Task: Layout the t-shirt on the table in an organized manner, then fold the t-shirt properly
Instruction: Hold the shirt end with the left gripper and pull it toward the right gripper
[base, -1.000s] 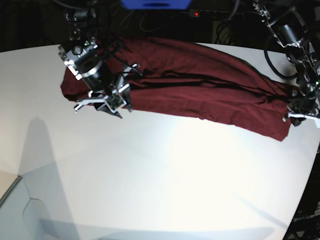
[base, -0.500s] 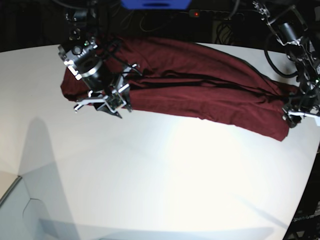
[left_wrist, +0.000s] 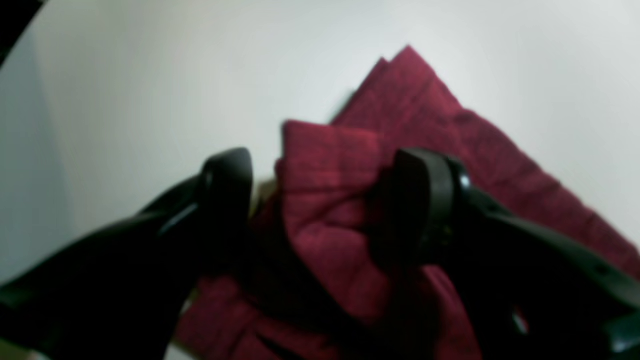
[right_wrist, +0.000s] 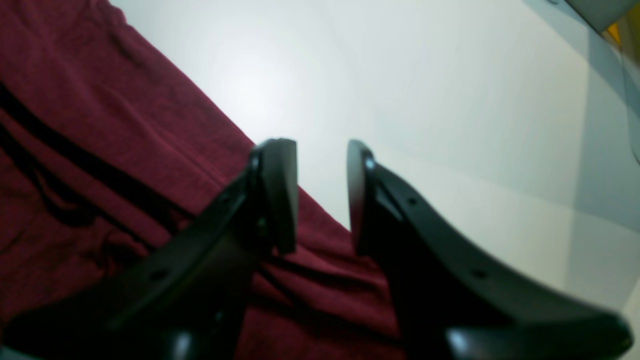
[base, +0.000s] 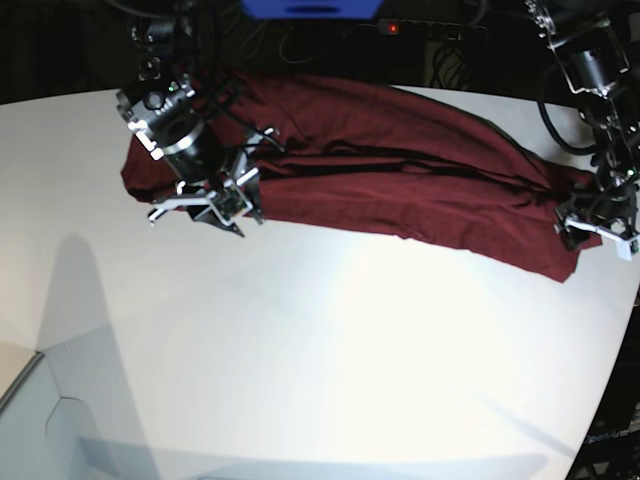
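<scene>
Maroon t-shirt: one; tools: two.

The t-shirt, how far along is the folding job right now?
Early. The t-shirt lies stretched in a long, bunched band across the far side of the table, creased, not flat. In hand: the left claw stands open around a fold at one end; the right claw hangs partly open over the shirt's edge at the other end, gripping nothing. Left: spreading it flat, smoothing it, then all the folds.
</scene>
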